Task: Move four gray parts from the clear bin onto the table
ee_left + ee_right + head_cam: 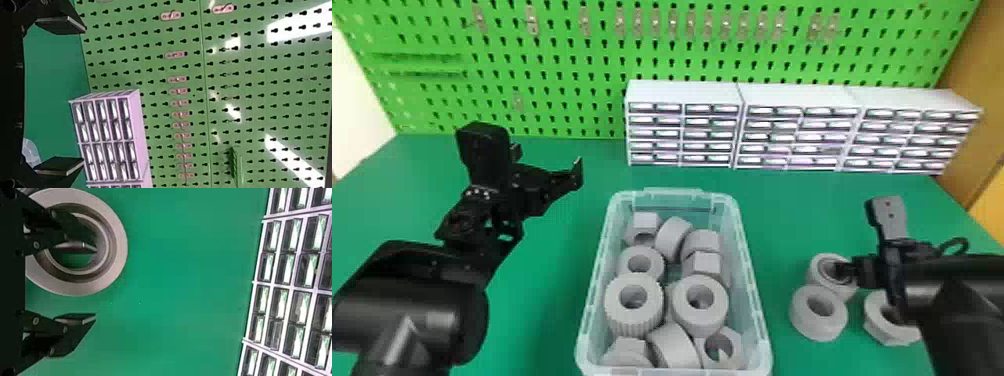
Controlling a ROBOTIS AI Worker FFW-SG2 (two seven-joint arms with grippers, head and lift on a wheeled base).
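The clear bin (593,300) stands at the front centre with several gray parts (699,320) inside. To its right, three gray parts lie on the table: a ring (816,274), a thick ring (814,326) in front of it and a hex-edged part (882,331). My right gripper (864,272) is low over the rear ring. In the right wrist view, my right gripper (92,284) stands open, one finger over the hole of the ring (117,243), the other outside its rim. Idle left of the bin, my left gripper (547,162) is open; the left wrist view has my left gripper (80,94) holding nothing.
White drawer cabinets (684,92) line the back of the green table (557,280), from the centre to the right. Behind them rises a green pegboard (557,60) with small hooks. The bin's raised walls separate the two arms.
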